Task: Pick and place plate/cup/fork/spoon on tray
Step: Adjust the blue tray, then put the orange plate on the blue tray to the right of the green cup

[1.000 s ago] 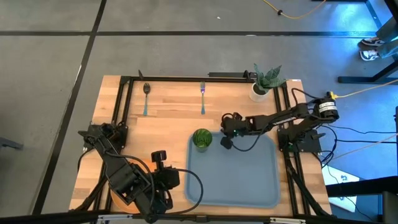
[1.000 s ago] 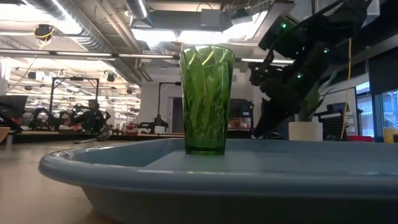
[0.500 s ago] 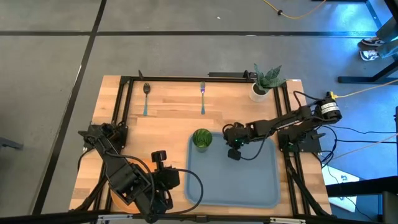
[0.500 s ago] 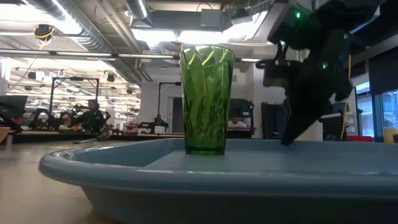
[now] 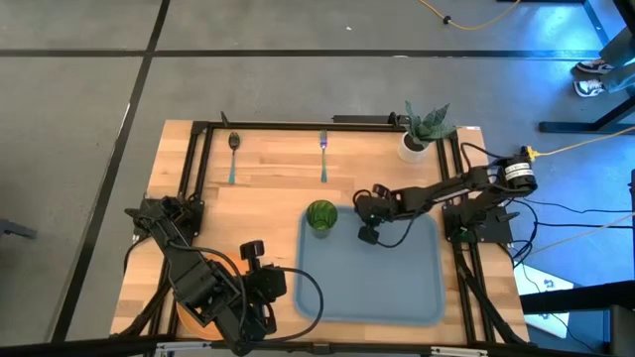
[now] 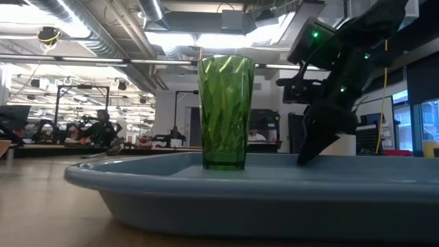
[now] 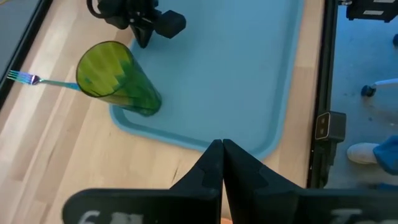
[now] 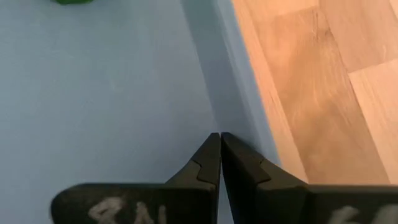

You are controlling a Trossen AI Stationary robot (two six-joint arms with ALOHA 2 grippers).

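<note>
Right beside the cup (image 5: 320, 215), the tray (image 5: 397, 288) lies bare.

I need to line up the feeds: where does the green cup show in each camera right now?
High view: cup stands on the tray's far-left corner.
Low view: cup upright, near the centre, on the tray.
Left wrist view: cup upper left, on the tray's corner.
Right wrist view: only a green sliver at the top edge.
Shared landmark: the tray.
</note>
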